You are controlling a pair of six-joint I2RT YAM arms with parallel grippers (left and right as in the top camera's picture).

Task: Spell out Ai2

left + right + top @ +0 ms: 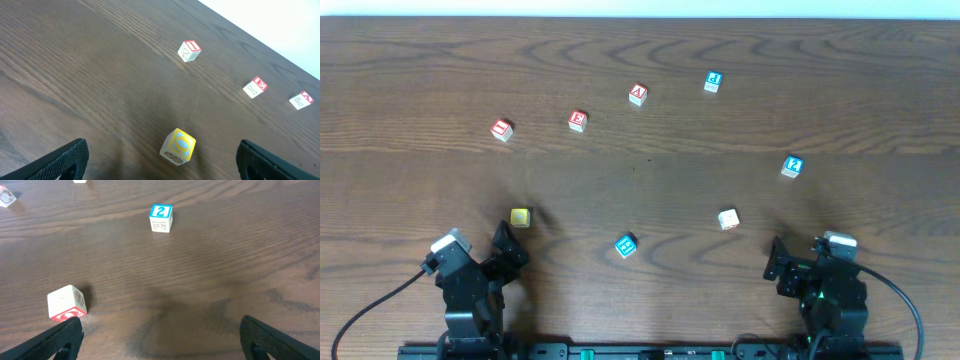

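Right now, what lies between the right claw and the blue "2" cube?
Nothing: the right wrist view shows bare table from the right claw to the "2" cube. A red-faced cube sits off to the side.

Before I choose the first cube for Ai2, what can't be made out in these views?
Overhead: the symbols on the far blue cube and the near blue cube are too small and blurred to read.
Right wrist: the character on the red face of the pale cube is unreadable, as that face is seen at a steep slant.
Right wrist: only a cube sliver shows at the top, cut off by the frame edge.
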